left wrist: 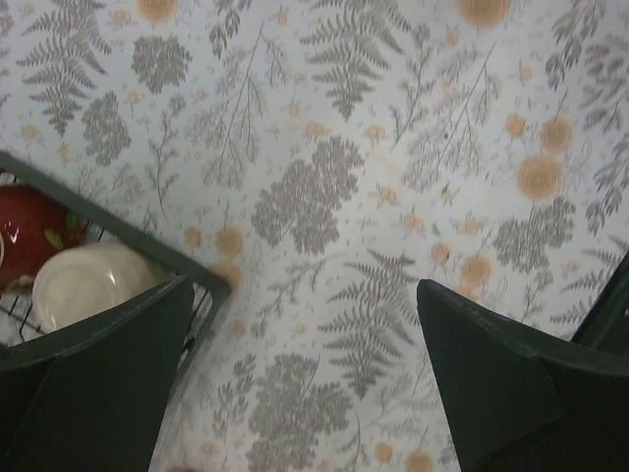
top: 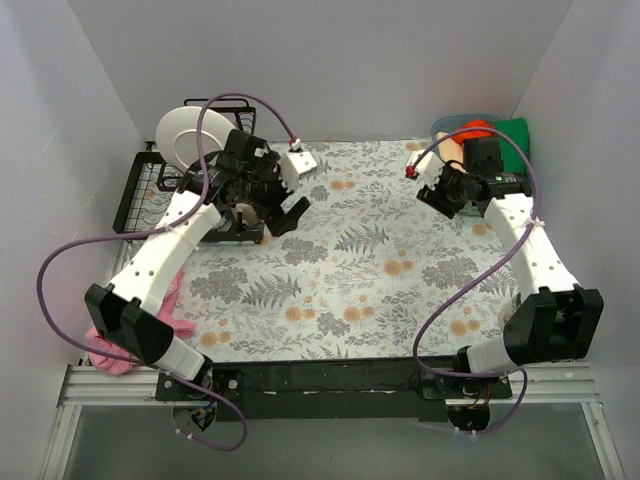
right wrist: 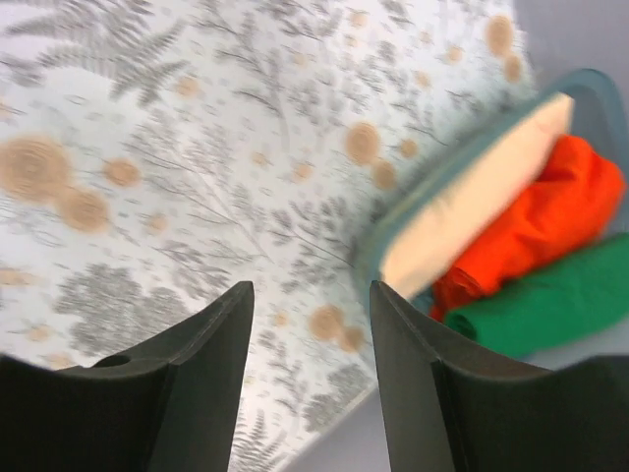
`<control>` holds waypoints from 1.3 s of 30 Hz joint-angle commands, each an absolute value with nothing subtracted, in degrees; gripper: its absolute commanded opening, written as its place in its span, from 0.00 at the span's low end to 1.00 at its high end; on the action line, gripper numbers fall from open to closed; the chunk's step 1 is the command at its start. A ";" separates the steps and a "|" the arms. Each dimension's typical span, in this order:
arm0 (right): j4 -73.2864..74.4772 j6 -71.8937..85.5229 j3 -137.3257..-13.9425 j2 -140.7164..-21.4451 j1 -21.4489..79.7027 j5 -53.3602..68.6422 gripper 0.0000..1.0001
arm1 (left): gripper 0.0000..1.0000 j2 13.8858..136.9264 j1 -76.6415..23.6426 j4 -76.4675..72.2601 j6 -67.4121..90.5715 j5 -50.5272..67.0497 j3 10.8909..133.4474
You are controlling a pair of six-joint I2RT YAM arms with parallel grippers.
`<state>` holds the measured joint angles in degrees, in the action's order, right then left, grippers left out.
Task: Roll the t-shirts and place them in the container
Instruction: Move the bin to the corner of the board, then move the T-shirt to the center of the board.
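A bright pink t-shirt lies bunched at the table's near left corner, partly under the left arm. Three rolled t-shirts sit in a teal bin at the back right: cream, red-orange and green. The top view shows the red-orange and green ones too. My right gripper hangs open just left of the bin, with nothing between its fingers. Over the cloth beside the dish rack, my left gripper stands wide open and holds nothing.
A black wire dish rack at the back left carries a white plate. The left wrist view shows the rack's corner, a red bowl and a cream cup. A floral cloth covers the table. White walls enclose three sides.
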<state>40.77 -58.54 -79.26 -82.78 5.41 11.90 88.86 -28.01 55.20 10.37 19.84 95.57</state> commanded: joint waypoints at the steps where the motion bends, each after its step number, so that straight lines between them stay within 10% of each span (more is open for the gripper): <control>1: 42.63 -49.32 -75.85 -83.23 9.31 17.05 0.59 | 0.98 81.76 -23.49 74.35 0.36 12.40 88.35; 16: 50.79 -39.82 -85.85 -85.78 15.91 18.55 0.67 | 0.85 74.77 12.81 71.99 -0.99 -2.38 68.46; 27: 69.07 -37.53 -109.32 -97.73 16.87 15.56 0.66 | 0.72 78.66 15.38 60.83 5.27 -7.20 56.43; 33: 70.58 -35.42 -109.96 -97.91 18.71 14.94 0.66 | 0.47 76.12 15.47 56.08 4.05 -10.72 52.65; 39: 68.56 -34.28 -105.47 -93.87 21.80 13.72 0.65 | 0.00 75.41 15.03 58.79 3.34 -7.05 59.04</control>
